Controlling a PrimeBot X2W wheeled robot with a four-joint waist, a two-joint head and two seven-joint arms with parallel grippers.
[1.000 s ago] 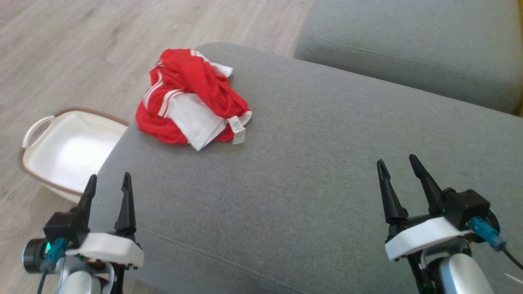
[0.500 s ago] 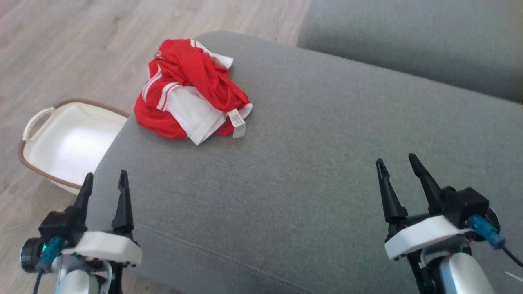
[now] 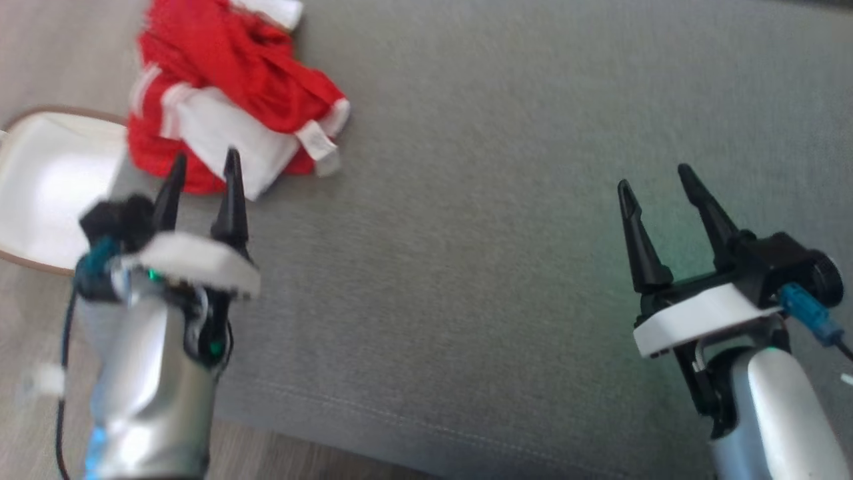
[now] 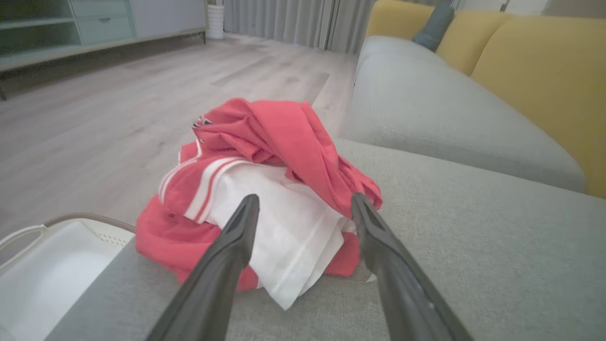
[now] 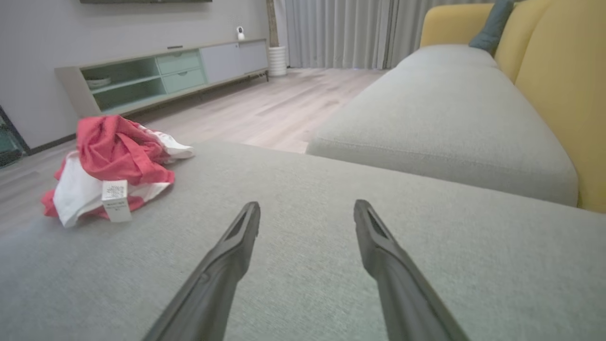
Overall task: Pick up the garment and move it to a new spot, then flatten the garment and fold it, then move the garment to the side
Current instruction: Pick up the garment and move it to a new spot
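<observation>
The garment [image 3: 226, 100] is a crumpled red and white heap lying near the left edge of a grey sofa cushion [image 3: 506, 220]. My left gripper [image 3: 205, 163] stands open just in front of the heap, its tips at the heap's near edge. In the left wrist view the garment [image 4: 270, 189] sits straight ahead between the two dark fingers [image 4: 227, 255], with nothing held. My right gripper [image 3: 654, 175] is open over bare cushion far to the right. From the right wrist view the garment [image 5: 111, 166] lies off to the left with a white label showing.
A white laundry basket [image 3: 40, 187] with a brown rim stands on the wooden floor left of the cushion, seen too as the basket [image 4: 42, 274]. A second grey seat [image 5: 440, 109] with yellow backrests [image 5: 563, 94] lies beyond. A low cabinet [image 5: 156, 78] lines the far wall.
The head view has tilted down and shifted. My left arm has reached forward toward the garment; its tips now meet the heap's near edge. Both grippers stay open.
</observation>
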